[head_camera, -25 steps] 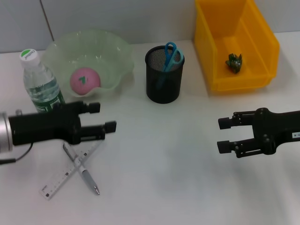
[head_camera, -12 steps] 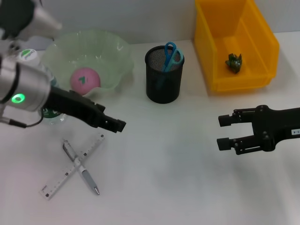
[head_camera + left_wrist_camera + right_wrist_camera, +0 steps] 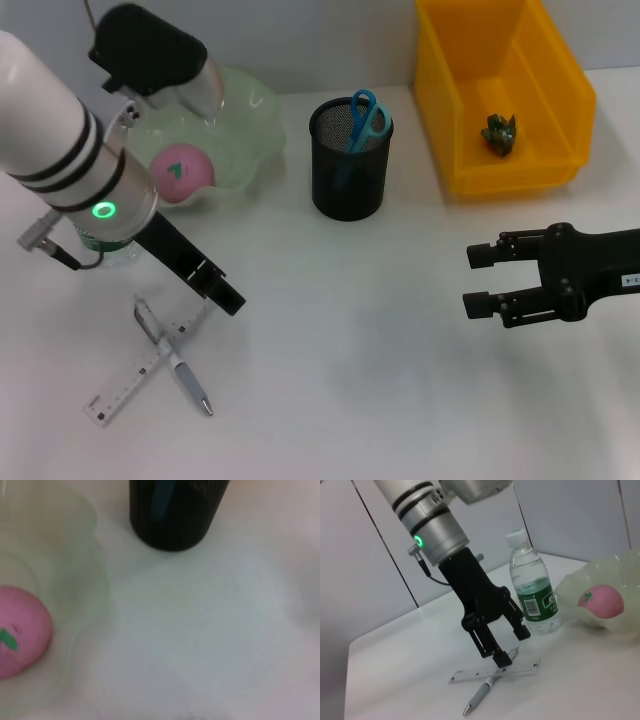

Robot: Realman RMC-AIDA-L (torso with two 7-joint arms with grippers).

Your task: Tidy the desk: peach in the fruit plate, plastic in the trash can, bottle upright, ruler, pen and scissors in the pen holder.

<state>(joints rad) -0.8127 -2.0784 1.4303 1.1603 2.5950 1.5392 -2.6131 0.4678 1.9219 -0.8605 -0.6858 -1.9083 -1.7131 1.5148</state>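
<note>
My left gripper (image 3: 222, 292) is open and points down, just above the far ends of the crossed ruler (image 3: 150, 365) and silver pen (image 3: 177, 364) on the desk (image 3: 350, 380). The right wrist view shows its fingers (image 3: 500, 657) apart over the ruler (image 3: 495, 670) and pen (image 3: 482, 695). The bottle (image 3: 532, 590) stands upright behind it, mostly hidden by my left arm in the head view (image 3: 112, 252). The peach (image 3: 181, 170) lies in the fruit plate (image 3: 250, 110). The scissors (image 3: 365, 115) stand in the pen holder (image 3: 348, 165). My right gripper (image 3: 480, 282) is open and empty, low at the right.
The yellow trash can (image 3: 560, 80) at the back right holds a crumpled green piece of plastic (image 3: 498, 132). The left wrist view shows the peach (image 3: 20, 630), the plate's rim (image 3: 95, 580) and the pen holder's base (image 3: 175, 510).
My left arm has moved down and turned, so its gripper went from level to pointing down over the ruler and pen. The right arm has not moved.
</note>
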